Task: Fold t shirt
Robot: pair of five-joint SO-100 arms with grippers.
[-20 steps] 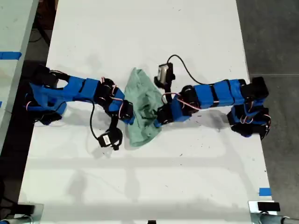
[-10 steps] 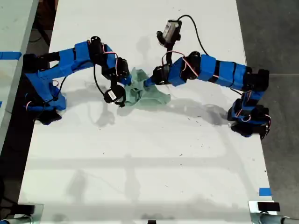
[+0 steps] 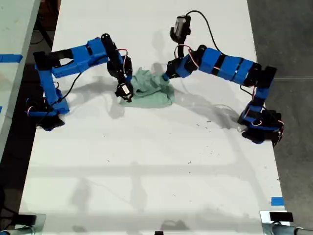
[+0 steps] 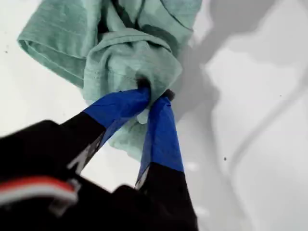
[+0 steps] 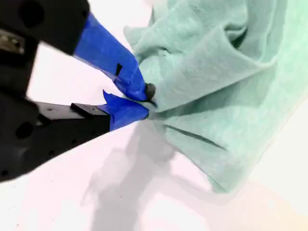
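Observation:
The pale mint-green t shirt [image 3: 152, 91] lies bunched on the white table [image 3: 146, 171] between two blue arms. My first gripper [image 4: 153, 96] is shut on a gathered fold of the t shirt [image 4: 125, 53]. My second gripper [image 5: 147, 98] is shut on an edge of the t shirt [image 5: 216, 72]. In the exterior view, one arm's gripper [image 3: 129, 82] meets the cloth's left edge and the other arm's gripper [image 3: 168, 76] its upper right edge. The wrist views do not show which arm is which.
The arm bases stand at the table's edges at the exterior view's left [image 3: 46, 110] and right [image 3: 259, 125]. A second table with blue tape [image 3: 11, 58] lies beyond the left edge and grey floor [image 3: 288, 44] beyond the right. Blue tape [image 3: 277, 200] marks the lower right.
Both arms have swung toward the top of the exterior view, carrying the t shirt with them. The cloth, earlier a long strip between the grippers, is now a shorter, wider heap.

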